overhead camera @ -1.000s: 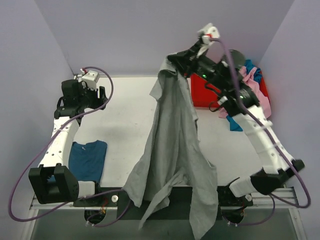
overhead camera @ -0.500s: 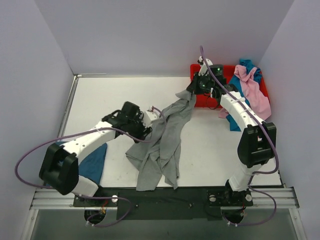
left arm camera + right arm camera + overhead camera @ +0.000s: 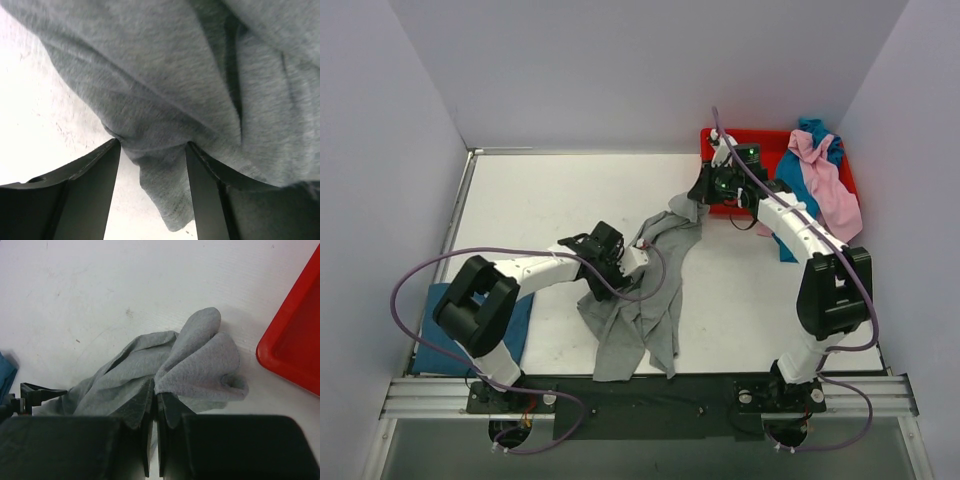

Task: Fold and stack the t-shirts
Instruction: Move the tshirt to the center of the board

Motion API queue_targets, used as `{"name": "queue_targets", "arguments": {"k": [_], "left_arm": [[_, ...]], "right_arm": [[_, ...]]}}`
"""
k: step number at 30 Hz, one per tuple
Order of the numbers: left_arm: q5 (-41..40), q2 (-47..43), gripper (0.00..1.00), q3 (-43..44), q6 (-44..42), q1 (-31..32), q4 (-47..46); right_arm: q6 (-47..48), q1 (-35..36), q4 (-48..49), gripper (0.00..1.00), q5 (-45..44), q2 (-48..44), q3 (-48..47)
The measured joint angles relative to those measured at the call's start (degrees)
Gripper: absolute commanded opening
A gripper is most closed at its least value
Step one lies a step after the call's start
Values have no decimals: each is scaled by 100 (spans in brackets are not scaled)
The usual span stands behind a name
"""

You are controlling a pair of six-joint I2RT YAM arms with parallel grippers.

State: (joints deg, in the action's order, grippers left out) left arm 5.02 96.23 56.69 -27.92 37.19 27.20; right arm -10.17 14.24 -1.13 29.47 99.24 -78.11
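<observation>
The grey t-shirt point(image 3: 645, 300) lies crumpled on the table, running from near the red bin down to the front edge. My right gripper point(image 3: 705, 196) is shut on its far end; in the right wrist view the jaws point(image 3: 158, 396) pinch a fold of the grey cloth point(image 3: 200, 365). My left gripper point(image 3: 620, 262) is on the shirt's middle, open, with grey cloth point(image 3: 165, 100) lying between its fingers point(image 3: 95, 190). The darker blue t-shirt point(image 3: 520, 315) lies at the front left, partly under my left arm. The pink t-shirt point(image 3: 825, 180) and the teal-blue one point(image 3: 788, 240) hang over the bin.
The red plastic bin point(image 3: 775, 145) stands at the back right, just behind my right gripper; its corner shows in the right wrist view point(image 3: 295, 340). Purple walls close off the left, back and right sides. The table point(image 3: 540, 200) is white.
My right arm has brought the grey t-shirt down from hanging high to lying on the table. My left arm has swung in from the far left onto the shirt's middle.
</observation>
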Motion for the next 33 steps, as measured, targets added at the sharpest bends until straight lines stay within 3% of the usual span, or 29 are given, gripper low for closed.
{"name": "queue_targets", "arguments": {"k": [2, 3, 4, 9, 14, 18, 25, 33], "left_arm": [[-31, 42, 44, -4, -28, 61, -114], [-46, 85, 19, 4, -26, 74, -146], [-50, 122, 1, 31, -31, 74, -153], [-219, 389, 0, 385, -101, -212, -127], [-278, 168, 0, 944, -17, -1447, 216], [-317, -697, 0, 1698, 76, -2225, 345], [-247, -2583, 0, 2968, 151, -2238, 649], [70, -2892, 0, 4026, 363, -2310, 2234]], "right_arm": [[15, 0, 2, 0, -31, -85, 52], [17, 0, 2, 0, -52, -133, 61], [15, 0, 0, 0, -72, -195, 68], [17, -15, -13, 0, -142, -737, 63], [22, -125, -192, 0, -221, -1488, -361], [83, -170, -273, 0, -315, -2114, -769], [129, -184, -348, 0, -334, -3440, -946], [125, -184, -693, 0, -160, -4776, -931]]}}
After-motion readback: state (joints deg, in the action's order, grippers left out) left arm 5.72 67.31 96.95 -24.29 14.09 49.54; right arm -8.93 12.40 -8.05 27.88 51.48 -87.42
